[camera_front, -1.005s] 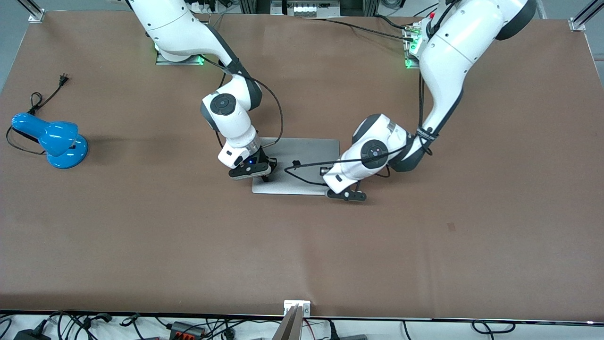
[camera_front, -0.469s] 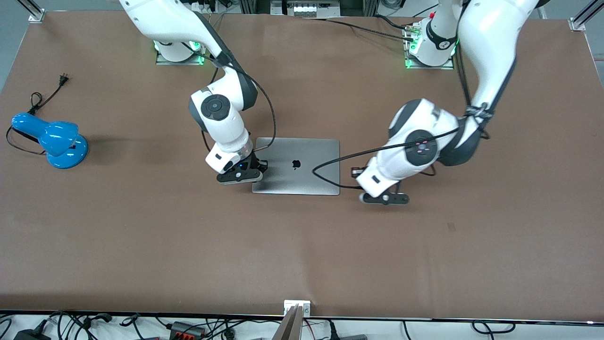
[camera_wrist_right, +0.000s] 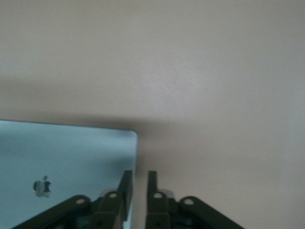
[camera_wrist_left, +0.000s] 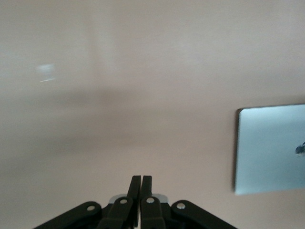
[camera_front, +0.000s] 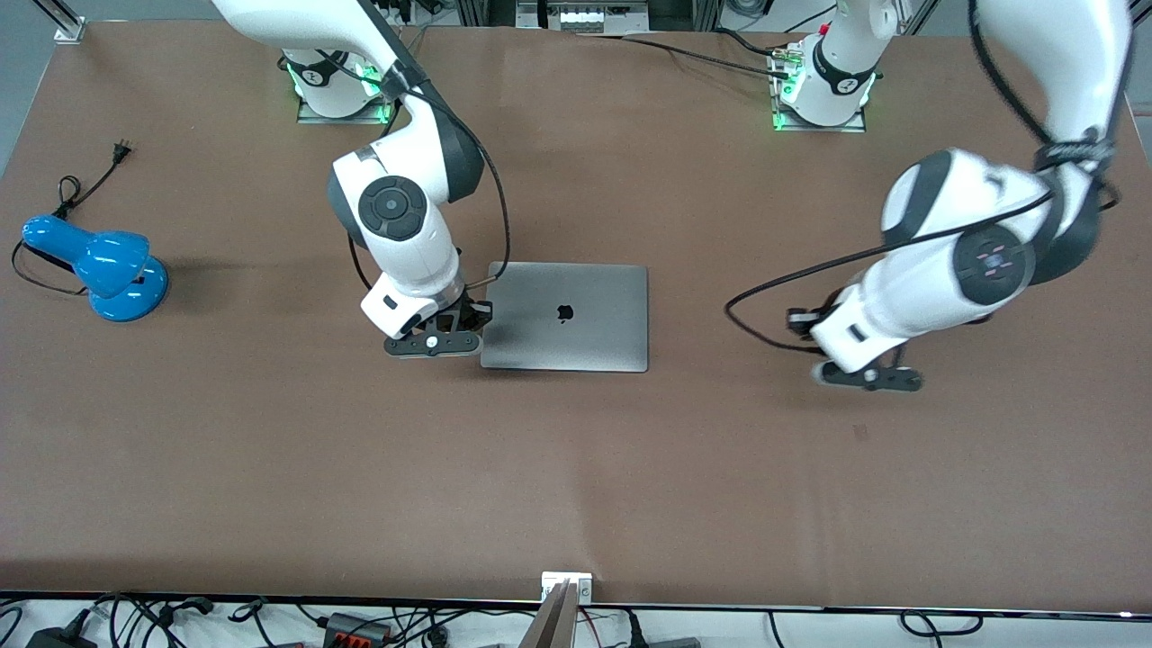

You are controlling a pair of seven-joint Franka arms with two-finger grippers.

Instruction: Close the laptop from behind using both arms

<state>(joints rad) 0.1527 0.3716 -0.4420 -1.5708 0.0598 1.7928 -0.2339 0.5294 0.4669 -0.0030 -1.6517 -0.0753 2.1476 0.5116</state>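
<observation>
- Laptop [camera_front: 565, 317]: shut, lying flat at centre frame on the worktop [camera_front: 576, 486]. Long axis runs across the frame; lid up, with the apple logo [camera_front: 564, 313] upside down toward the front camera.
- Right end effector [camera_front: 432, 343]: raised beside the laptop's edge toward the right arm's end, left of centre. Fingers [camera_wrist_right: 151, 183] a narrow gap apart, nothing between them. Forearm slopes down from the upper-left base.
- Left end effector [camera_front: 869, 377]: over bare worktop at right of frame, well apart from the laptop. Fingers [camera_wrist_left: 135, 188] pressed together, holding nothing. Arm motion-blurred, its upper part cut off at the top.
- Blue desk lamp [camera_front: 97, 265]: left edge.
</observation>
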